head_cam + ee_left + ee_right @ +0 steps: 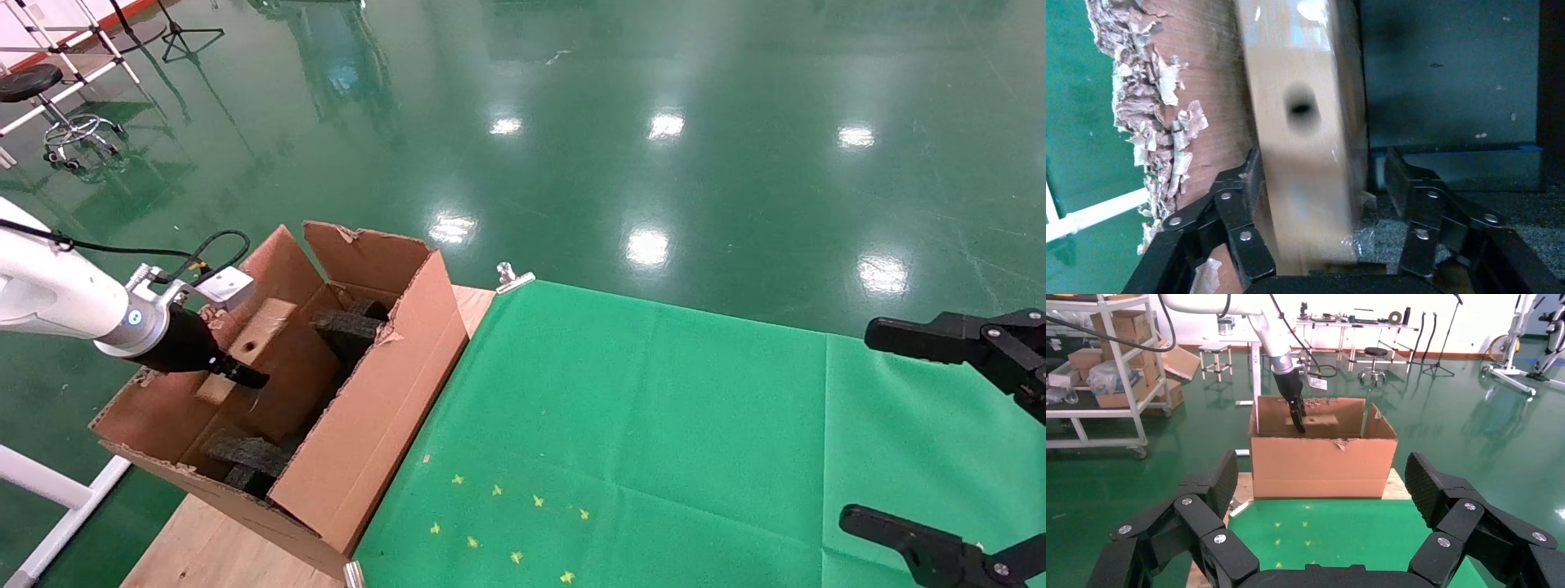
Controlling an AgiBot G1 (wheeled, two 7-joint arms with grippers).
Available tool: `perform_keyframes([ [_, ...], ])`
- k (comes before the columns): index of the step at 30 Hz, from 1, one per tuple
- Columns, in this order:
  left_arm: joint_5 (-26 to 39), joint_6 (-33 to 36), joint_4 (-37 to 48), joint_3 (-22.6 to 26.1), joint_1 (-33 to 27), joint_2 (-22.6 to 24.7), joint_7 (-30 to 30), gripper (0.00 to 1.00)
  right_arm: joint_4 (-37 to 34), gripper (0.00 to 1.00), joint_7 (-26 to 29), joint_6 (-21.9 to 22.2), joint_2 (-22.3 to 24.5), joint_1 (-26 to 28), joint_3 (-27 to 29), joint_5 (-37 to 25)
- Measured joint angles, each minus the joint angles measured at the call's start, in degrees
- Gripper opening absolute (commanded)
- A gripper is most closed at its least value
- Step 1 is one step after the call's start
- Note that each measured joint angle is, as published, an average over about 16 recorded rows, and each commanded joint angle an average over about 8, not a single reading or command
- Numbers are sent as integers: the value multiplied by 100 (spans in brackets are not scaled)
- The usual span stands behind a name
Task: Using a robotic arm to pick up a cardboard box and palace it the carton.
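Note:
The robotic arm, my white left one, reaches into the carton (368,408) from above. Its gripper (242,376) (1322,187) is open around the cardboard box (245,347) (1303,122). That slim brown box has a round hole in its narrow face. It is falling into the carton beside the outer wall. One finger (1251,184) lies close along the box; the other finger (1407,184) stands clear of it with a visible gap. The box looks smeared in the left wrist view. The right wrist view shows the carton (1321,465) from the front, with the arm (1291,398) dipping into it.
Black foam blocks (347,327) (245,453) sit in the carton, whose flap edge (1162,110) is ragged. My right gripper (899,433) (1321,484) hovers open over the green cloth (654,425) at the right. A metal clip (511,278) holds the cloth's far corner.

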Motion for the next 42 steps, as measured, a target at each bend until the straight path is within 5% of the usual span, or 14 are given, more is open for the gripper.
perform_keyframes([
  [25,-1267,1507,-973,-839,-898,-1138,714,100,-2,100,-1,1,1,0,-1,2],
  [42,-1696,1706,-1647,-1318,-435,-1205,869,100,-3,100,-2,2,1,0,-2,2],
])
